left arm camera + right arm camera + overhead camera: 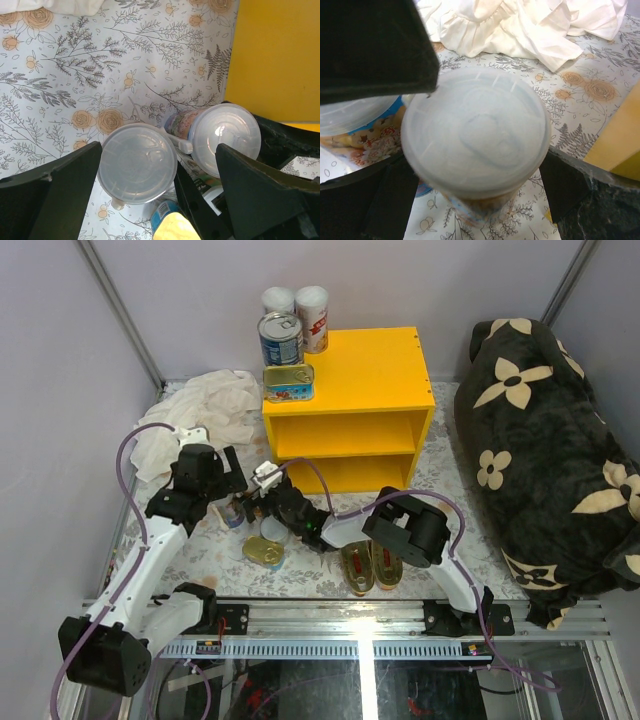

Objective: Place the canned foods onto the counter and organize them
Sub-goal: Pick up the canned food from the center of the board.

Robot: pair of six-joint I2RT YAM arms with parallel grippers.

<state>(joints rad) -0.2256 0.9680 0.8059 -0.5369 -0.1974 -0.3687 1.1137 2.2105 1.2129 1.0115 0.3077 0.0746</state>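
White-lidded can (475, 145), upright, between spread right jaws

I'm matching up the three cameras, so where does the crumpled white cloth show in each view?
Top external: the white cloth lies upper left, beside the yellow counter.
Left wrist: only a strip of it at the top left edge.
Right wrist: across the top, centre to right.
Shared landmark: the yellow counter, on the right in both wrist views.
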